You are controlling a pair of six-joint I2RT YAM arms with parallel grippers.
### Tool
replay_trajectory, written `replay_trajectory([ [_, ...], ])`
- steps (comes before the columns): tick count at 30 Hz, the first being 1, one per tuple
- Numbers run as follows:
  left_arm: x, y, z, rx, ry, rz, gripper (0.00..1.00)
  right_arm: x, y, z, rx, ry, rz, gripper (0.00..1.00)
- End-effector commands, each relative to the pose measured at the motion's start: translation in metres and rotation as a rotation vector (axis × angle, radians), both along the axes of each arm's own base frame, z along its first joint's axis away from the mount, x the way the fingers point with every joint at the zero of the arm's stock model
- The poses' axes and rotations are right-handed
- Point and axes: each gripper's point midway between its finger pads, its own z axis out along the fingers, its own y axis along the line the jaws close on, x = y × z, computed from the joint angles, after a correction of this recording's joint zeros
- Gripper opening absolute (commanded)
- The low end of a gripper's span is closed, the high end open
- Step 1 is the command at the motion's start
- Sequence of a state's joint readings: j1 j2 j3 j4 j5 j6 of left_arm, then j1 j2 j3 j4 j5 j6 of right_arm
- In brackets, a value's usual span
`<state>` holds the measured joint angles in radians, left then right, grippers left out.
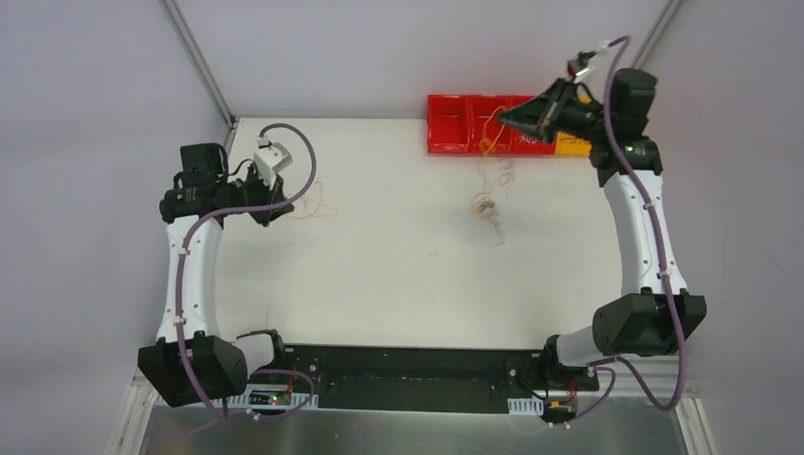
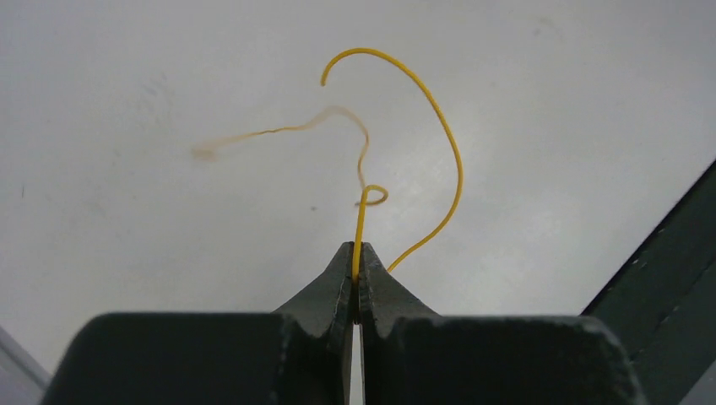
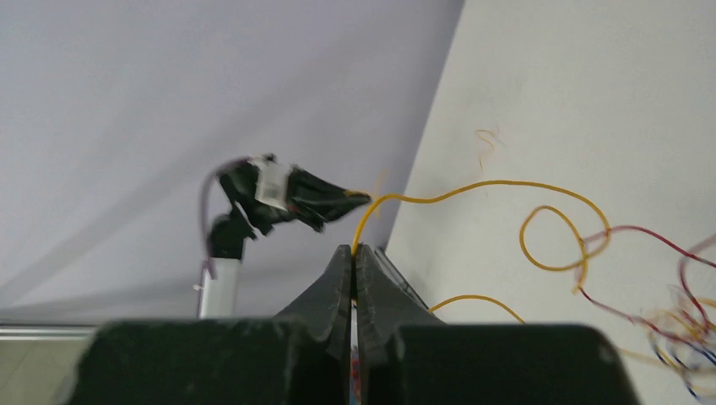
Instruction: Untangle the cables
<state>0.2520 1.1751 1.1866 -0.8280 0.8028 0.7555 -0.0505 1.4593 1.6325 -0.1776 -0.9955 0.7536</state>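
Observation:
My left gripper [image 1: 283,209] is shut on a loose yellow wire [image 1: 313,210] well above the table at the far left. In the left wrist view the gripper [image 2: 358,251] pinches that wire [image 2: 447,143], which curls up and away in an arc. My right gripper [image 1: 504,116] is raised over the red tray and is shut on another yellow wire [image 1: 489,133]. That wire hangs down to a small clump of cables [image 1: 485,204]. In the right wrist view the gripper [image 3: 355,250] holds the yellow wire [image 3: 507,184], which loops into a red strand [image 3: 650,236] and the clump [image 3: 688,333].
A red compartment tray [image 1: 455,135] stands at the table's back edge under my right gripper. The table's left edge and a metal frame post [image 1: 199,62] lie close to my left arm. My left arm shows far off in the right wrist view [image 3: 279,198].

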Motion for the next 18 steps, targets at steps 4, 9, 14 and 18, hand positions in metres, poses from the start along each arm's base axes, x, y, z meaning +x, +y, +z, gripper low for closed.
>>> replay_trajectory([
  [4, 0.001, -0.075, 0.078, -0.290, 0.066, -0.023, 0.00, -0.080, 0.058, -0.132, -0.400, 0.093, 0.313, 0.47],
  [9, 0.001, -0.117, 0.103, -0.372, 0.127, -0.086, 0.00, -0.091, 0.081, -0.140, -0.563, -0.063, 0.410, 0.89],
  [14, -0.010, -0.158, 0.103, -0.346, 0.143, -0.183, 0.00, -0.097, 0.118, -0.096, -0.578, -0.382, 0.488, 0.98],
  [18, -0.020, -0.185, 0.103, -0.352, 0.179, -0.250, 0.00, -0.115, 0.153, -0.071, -0.545, -0.574, 0.566, 0.99],
])
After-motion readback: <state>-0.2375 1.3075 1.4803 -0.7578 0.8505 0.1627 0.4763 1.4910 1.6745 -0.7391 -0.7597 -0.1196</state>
